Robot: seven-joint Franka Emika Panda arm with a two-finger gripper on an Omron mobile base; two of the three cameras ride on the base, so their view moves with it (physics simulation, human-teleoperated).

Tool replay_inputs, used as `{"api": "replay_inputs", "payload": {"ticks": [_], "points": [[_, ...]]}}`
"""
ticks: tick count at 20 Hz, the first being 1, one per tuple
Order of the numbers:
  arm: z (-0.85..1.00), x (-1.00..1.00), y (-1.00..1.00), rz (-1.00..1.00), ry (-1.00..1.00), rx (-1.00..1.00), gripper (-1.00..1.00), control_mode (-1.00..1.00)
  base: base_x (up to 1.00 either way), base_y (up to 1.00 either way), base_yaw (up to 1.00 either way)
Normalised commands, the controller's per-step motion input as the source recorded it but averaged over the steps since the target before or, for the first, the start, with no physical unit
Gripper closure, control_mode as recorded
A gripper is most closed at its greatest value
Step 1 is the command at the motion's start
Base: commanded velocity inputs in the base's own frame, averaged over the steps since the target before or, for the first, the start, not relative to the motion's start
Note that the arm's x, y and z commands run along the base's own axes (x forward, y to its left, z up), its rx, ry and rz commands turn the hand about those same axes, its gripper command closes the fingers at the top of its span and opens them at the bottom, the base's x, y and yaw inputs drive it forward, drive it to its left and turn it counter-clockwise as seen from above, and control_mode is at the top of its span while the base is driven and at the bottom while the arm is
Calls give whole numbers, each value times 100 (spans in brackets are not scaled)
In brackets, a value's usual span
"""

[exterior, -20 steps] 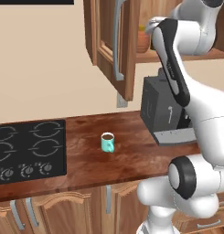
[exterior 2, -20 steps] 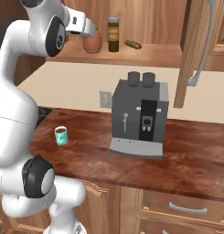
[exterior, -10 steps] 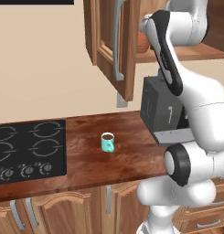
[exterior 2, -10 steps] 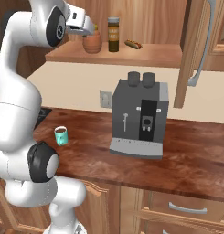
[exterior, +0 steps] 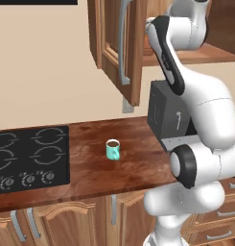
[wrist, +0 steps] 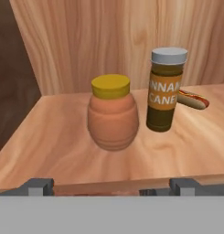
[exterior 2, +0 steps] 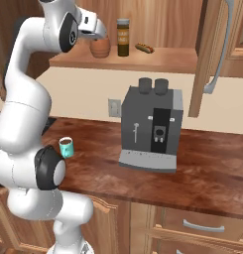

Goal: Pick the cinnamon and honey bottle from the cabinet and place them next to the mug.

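On the open cabinet's shelf (wrist: 49, 137) stands the honey bottle (wrist: 112, 114), a squat orange-brown jar with a yellow lid, straight ahead of my gripper (wrist: 112, 188). The gripper is open, its fingertips (wrist: 38, 185) spread wider than the jar and still short of it. Just right of the jar is the cinnamon (wrist: 164, 91), tall, dark, grey-capped. From the right base view my gripper (exterior 2: 100, 35) hangs at the shelf's left end beside the honey bottle (exterior 2: 99, 48) and the cinnamon (exterior 2: 123, 37). The teal mug (exterior: 112, 149) sits on the counter below.
A small brown sausage-like item (wrist: 192, 100) lies behind the cinnamon. The cabinet door (exterior: 121, 53) with its long grey handle hangs open. A grey coffee machine (exterior 2: 152, 129) stands on the counter under the shelf. A black stove (exterior: 28, 158) is left of the mug.
The arm has shifted a little and the hand has edged closer to the honey bottle on the shelf. The jars and mug have not moved.
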Motion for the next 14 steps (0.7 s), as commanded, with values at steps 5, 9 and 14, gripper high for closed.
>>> {"api": "replay_inputs", "payload": {"ticks": [5, 9, 14], "points": [[0, 47, 0, 0, -8, 0, -100, -100, 0, 0, 0], [20, 24, 0, 0, 1, 1, -100, -100, 0, 0, 0], [31, 16, 0, 0, 1, 0, -100, -100, 0, 0, 0]]}}
